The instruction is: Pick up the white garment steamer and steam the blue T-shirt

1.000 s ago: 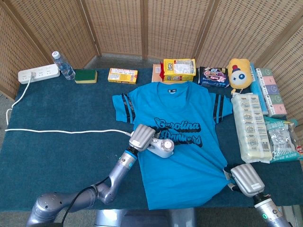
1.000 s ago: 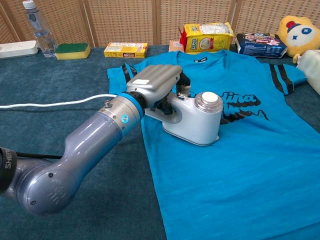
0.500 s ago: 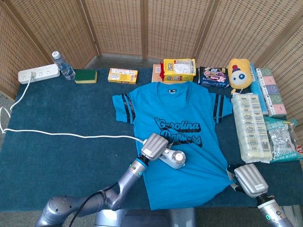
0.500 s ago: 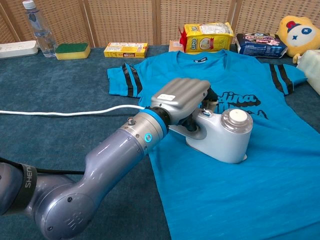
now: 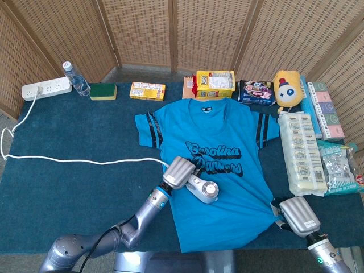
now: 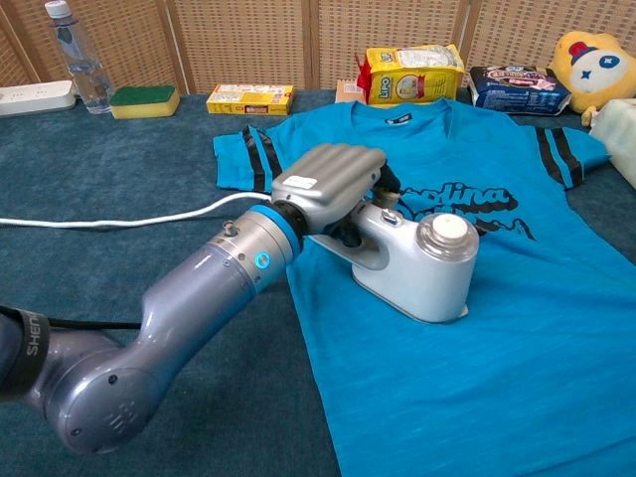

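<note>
The blue T-shirt lies flat on the dark green table, its collar toward the far side. On its lower left part sits the white garment steamer, base down on the fabric. My left hand grips the steamer's handle from the left. The steamer's white cord runs left across the table. My right hand rests at the shirt's lower right hem, seen from the back; its fingers are hidden.
A power strip, water bottle, green sponge and yellow boxes line the far edge. A plush toy and long white packages stand at the right.
The left hand slid the steamer toward the shirt's lower middle, then back a little to the left and up. The cord shifted with it. The right hand barely moved.
</note>
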Robot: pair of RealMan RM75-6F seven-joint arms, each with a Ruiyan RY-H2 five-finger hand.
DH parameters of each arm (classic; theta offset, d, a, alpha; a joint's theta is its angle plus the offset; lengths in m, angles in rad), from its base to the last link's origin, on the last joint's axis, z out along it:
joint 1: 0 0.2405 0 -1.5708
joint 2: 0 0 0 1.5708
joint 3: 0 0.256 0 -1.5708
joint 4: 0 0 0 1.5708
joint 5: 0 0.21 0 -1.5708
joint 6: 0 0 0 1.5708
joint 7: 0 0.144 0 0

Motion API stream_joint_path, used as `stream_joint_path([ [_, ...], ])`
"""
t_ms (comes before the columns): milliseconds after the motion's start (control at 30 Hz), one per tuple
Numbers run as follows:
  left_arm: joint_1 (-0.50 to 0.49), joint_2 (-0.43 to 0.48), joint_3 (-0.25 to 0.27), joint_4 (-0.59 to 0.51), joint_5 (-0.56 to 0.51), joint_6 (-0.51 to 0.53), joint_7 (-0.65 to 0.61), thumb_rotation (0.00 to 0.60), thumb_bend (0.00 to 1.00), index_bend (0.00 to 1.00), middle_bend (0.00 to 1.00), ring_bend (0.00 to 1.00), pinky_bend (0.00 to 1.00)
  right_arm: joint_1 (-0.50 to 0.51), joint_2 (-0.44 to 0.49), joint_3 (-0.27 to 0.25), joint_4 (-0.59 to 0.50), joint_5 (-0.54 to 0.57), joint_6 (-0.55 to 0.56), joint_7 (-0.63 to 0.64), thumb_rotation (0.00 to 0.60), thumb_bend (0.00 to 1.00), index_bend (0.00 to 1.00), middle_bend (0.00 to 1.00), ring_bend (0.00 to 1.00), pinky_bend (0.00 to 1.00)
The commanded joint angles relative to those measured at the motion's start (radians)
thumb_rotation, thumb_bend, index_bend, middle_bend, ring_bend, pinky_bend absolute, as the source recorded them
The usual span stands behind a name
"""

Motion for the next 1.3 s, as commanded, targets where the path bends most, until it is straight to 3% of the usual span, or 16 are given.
stream_joint_path([
  [33, 0.01, 0.018, 0.002, 0.003, 0.003, 0.006, -0.011, 0.6, 0.39, 0.7, 0.75, 0.67, 0.75, 0.001, -0.001, 0.001, -0.003, 0.002, -0.004, -0.005, 0.6, 0.42, 0.66, 0.58, 0.62, 0.78],
  [533, 0.046, 0.101, 0.011, -0.026, 0.009, 0.023, -0.04, 0.6, 0.38, 0.7, 0.75, 0.67, 0.75, 0.006, -0.004, 0.004, -0.023, 0.008, -0.015, -0.032, 0.6, 0.42, 0.66, 0.58, 0.62, 0.78],
  [1300, -0.015, -0.044, 0.001, -0.058, 0.004, -0.012, -0.016, 0.6, 0.38, 0.7, 0.75, 0.67, 0.75, -0.007, 0.007, 0.001, -0.007, 0.006, 0.008, -0.004, 0.6, 0.42, 0.66, 0.58, 0.62, 0.78],
])
